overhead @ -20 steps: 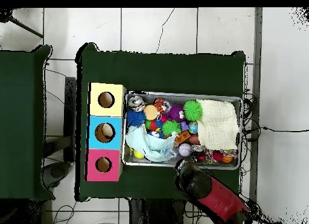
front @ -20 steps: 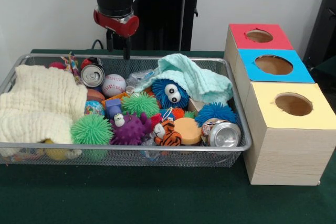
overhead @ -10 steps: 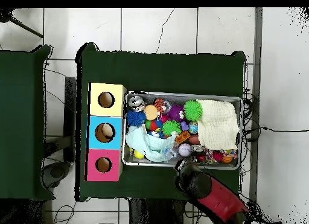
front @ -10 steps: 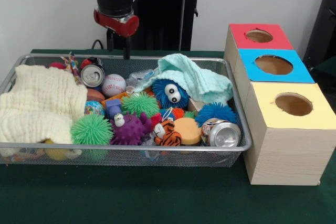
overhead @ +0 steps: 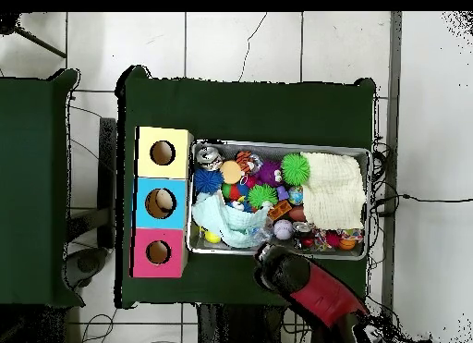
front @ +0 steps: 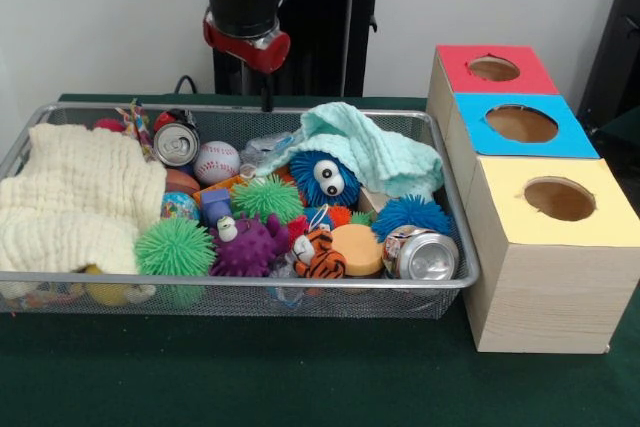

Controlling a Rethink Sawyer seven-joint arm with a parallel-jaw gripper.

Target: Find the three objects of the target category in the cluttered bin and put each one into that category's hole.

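A wire bin [front: 250, 282] holds a jumble of toys. In it lie two drink cans [front: 176, 144] [front: 422, 255], a baseball [front: 216, 161], green spiky balls [front: 175, 246] [front: 268, 197], a purple spiky ball [front: 247, 245], a blue fuzzy toy with eyes [front: 325, 179] and a tiger toy [front: 318, 254]. My gripper [front: 253, 97] hangs open and empty above the bin's far rim, behind the baseball. From above, the arm's head [overhead: 275, 267] covers the gripper at the bin's [overhead: 277, 145] lower edge.
A wooden box stands to the right of the bin with a red hole [front: 493, 68], a blue hole [front: 521, 123] and a yellow hole [front: 559, 198]. A cream cloth [front: 80, 197] covers the bin's left end. A mint cloth [front: 370, 152] drapes over the back right.
The arm has shifted sideways along the bin's far rim, to the right in the front view, toward the mint cloth. Nothing in the bin has moved.
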